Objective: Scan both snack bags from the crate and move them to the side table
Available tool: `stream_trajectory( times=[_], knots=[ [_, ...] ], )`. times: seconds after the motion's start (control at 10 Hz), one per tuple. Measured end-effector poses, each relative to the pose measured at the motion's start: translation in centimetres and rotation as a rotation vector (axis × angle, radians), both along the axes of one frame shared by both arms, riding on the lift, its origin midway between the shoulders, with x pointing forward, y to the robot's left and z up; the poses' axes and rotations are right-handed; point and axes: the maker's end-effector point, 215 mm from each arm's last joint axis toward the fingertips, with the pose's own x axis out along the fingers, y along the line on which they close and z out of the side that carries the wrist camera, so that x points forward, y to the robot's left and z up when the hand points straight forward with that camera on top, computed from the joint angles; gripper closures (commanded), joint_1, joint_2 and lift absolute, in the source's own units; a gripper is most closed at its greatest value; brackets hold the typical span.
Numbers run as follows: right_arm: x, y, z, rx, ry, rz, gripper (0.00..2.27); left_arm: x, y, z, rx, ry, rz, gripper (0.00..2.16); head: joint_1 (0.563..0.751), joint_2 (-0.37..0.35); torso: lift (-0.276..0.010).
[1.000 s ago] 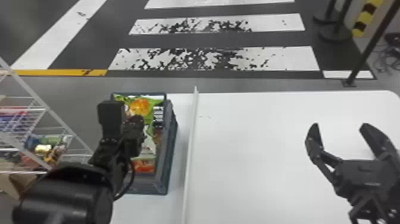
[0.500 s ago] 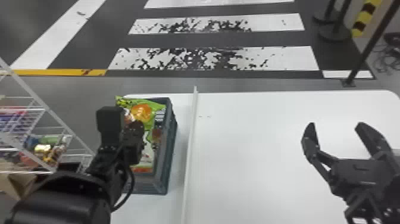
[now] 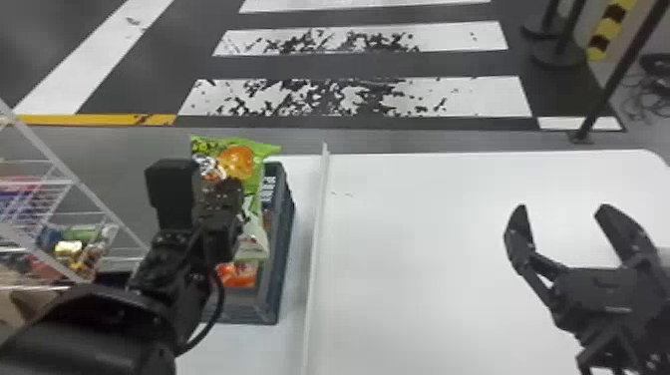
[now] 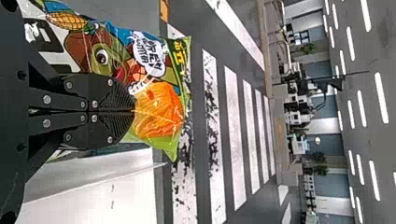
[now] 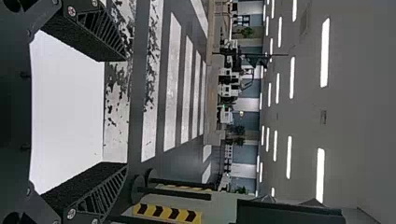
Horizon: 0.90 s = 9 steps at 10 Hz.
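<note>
While the left claw (image 4: 133, 111) pinches a green snack bag (image 3: 254, 158) over the crate (image 3: 282, 239), the step seems to be lifting.
Bag at nine o'clock, head view; right claw (image 3: 562, 206) spread at three; scanning likely next.

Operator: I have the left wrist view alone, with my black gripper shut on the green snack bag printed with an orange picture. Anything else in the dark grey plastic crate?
Observer: Yes, the head view shows an orange-red item inside the crate.

Operator: Which side of the raised white strip is the crate on?

Observer: The robot's left of the strip.

Operator: And is the right gripper free?

Observer: It looks free: the black right gripper is open, with nothing between its fingers.
</note>
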Motion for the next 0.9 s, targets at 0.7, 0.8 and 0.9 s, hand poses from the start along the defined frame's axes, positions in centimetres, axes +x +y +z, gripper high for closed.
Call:
stream_trajectory(
  times=[0.7,0.8,0.9],
  knots=[
    [0.3,-1.9,1.3,-0.004,-0.045,-0.056,0.12,-0.7,-11.7,4.1,-0.1,-0.063,-0.197,2.09,0.695,-0.073,-0.029],
    [0.4,-2.1,1.6,-0.001,-0.055,-0.06,0.12,-0.9,-13.3,3.8,-0.114,-0.056,-0.231,2.09,0.695,-0.102,-0.029],
    [0.5,-2.2,1.8,0.002,-0.064,-0.062,0.12,-1.3,-15.5,3.4,-0.131,-0.044,-0.276,2.09,0.695,-0.136,-0.029]
  ],
)
